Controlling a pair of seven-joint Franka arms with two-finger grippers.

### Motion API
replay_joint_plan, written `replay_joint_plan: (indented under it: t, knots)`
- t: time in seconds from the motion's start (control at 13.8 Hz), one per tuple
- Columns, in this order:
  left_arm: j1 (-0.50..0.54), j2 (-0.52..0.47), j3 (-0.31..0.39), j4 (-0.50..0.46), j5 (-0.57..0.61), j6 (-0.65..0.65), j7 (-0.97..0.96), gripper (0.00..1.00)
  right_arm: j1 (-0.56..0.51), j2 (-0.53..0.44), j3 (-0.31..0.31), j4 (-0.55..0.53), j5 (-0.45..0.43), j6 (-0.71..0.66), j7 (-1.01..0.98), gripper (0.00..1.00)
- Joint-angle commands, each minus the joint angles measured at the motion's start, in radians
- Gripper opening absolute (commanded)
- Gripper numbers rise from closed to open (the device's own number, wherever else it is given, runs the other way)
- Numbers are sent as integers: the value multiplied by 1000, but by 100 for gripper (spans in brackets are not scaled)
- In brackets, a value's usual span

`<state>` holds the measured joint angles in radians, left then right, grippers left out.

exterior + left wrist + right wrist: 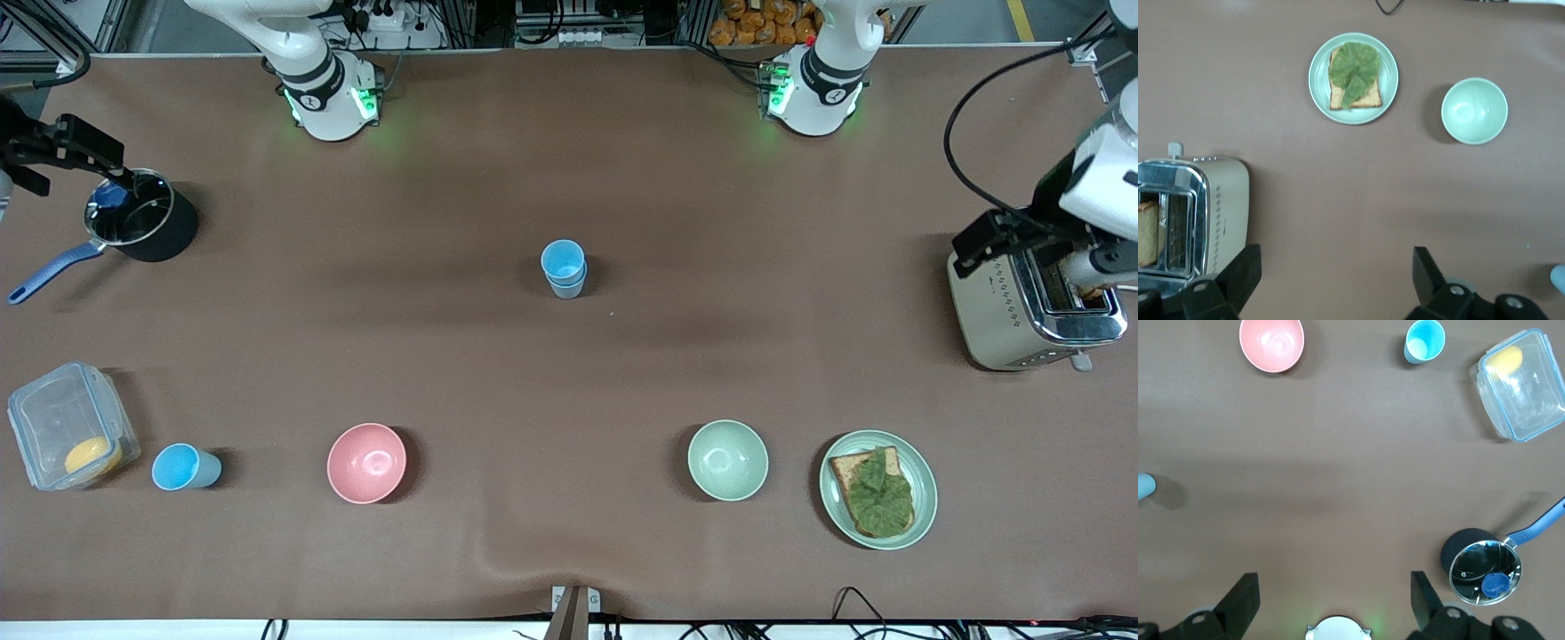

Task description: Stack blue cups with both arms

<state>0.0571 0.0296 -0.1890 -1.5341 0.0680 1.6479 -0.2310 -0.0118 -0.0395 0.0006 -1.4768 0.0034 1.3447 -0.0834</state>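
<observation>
In the middle of the table one blue cup sits nested in another, forming an upright stack (564, 268); its edge shows in both wrist views (1558, 277) (1143, 485). A single blue cup (184, 467) (1425, 340) stands near the front camera, between the clear box and the pink bowl. My right gripper (84, 153) (1335, 595) hangs open and holds nothing, up over the black saucepan at the right arm's end of the table. Over the toaster at the left arm's end, my left gripper (1000, 233) (1336, 275) is also open with nothing in it.
A black saucepan (142, 218) with a blue handle, a clear lidded box (67, 427), a pink bowl (366, 462), a pale green bowl (727, 460), a green plate (925, 484) with toast and lettuce, and a toaster (1022, 307) stand around the table.
</observation>
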Motion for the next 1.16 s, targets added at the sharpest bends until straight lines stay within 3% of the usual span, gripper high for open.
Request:
replay_joint_plan:
  t: [0.0, 0.07, 0.36, 1.09]
  knots:
    - [-48, -23, 57, -14, -25, -27, 27, 100, -8, -23, -1, 1, -6, -32, -1, 100]
    - [-86, -23, 103, -12, -27, -28, 27, 100, -11, -39, -2, 6, -6, -68, 7, 100]
    - [-89, -19, 114, -8, -48, -30, 25, 100, -11, -118, -2, 15, -3, -162, 4, 100]
    - [-77, -42, 109, -3, -91, -102, 24, 100, -24, -96, -4, 10, 55, -92, -4, 100]
